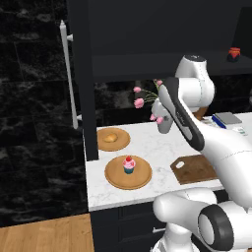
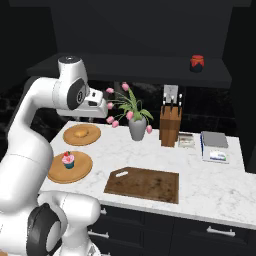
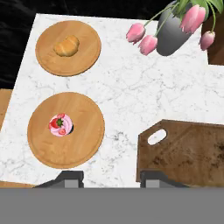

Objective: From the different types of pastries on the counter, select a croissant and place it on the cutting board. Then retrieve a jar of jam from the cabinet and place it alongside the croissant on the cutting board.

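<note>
Cutting board point(image 2: 145, 184): one, dark brown wood, lying flat at the near edge of the counter point(image 2: 210, 185), hole at its left corner; nothing on it.
Plates: two round light-wood ones at the left end of the counter, one near point(image 3: 65, 130), one far point(image 3: 68, 47).
Cupcake point(image 3: 60, 125): one, pink frosting with red strawberry pieces, centred on the near plate.
Croissant point(image 3: 67, 45): one, golden brown, on the far plate, well apart from the cutting board.
Jar of jam point(image 2: 197, 63): one, dark with a bright red lid, standing on the shelf of the cabinet point(image 2: 140, 30) above the counter, toward the right.
Vase point(image 2: 137, 128): one, grey, holding pink tulips, far side of the counter behind the board.
Knife block point(image 2: 170, 125): one, brown wood with grey handles, right of the vase.
Scale point(image 2: 215, 146): one, flat grey top, at the right end of the counter.
Gripper point(image 3: 111, 179): hangs above the counter between the near plate and the board, jaws wide open, nothing between them.
Writing: none readable on any item.
</note>
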Robot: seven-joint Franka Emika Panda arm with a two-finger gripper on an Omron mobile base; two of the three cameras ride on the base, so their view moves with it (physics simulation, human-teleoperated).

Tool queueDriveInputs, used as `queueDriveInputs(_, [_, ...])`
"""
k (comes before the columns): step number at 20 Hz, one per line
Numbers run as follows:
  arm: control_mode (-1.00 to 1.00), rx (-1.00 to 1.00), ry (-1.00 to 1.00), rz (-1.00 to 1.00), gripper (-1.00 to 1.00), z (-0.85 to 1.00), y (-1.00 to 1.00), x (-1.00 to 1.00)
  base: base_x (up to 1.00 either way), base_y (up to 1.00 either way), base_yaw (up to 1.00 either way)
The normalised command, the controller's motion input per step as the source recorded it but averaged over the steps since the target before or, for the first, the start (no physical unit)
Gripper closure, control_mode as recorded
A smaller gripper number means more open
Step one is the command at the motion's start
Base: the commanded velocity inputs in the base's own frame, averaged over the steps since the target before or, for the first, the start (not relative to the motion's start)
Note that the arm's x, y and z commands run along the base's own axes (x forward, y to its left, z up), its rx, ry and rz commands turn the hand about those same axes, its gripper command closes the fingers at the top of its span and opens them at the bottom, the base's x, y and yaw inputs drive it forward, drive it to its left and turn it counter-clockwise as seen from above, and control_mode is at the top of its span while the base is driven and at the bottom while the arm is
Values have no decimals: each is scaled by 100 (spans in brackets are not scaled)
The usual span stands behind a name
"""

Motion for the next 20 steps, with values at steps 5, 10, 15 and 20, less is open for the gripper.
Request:
queueDriveInputs(5, [-100,1,-23,0,-100,6,-4,3,0,0,0])
queueDriveInputs(10, [-100,3,-10,1,-100,2,-7,0,0,0,0])
queueDriveInputs(15, [-100,5,-8,0,-100,67,-24,27,0,0,0])
queueDriveInputs(20, [-100,1,0,1,-100,61,-27,5,0,0,0])
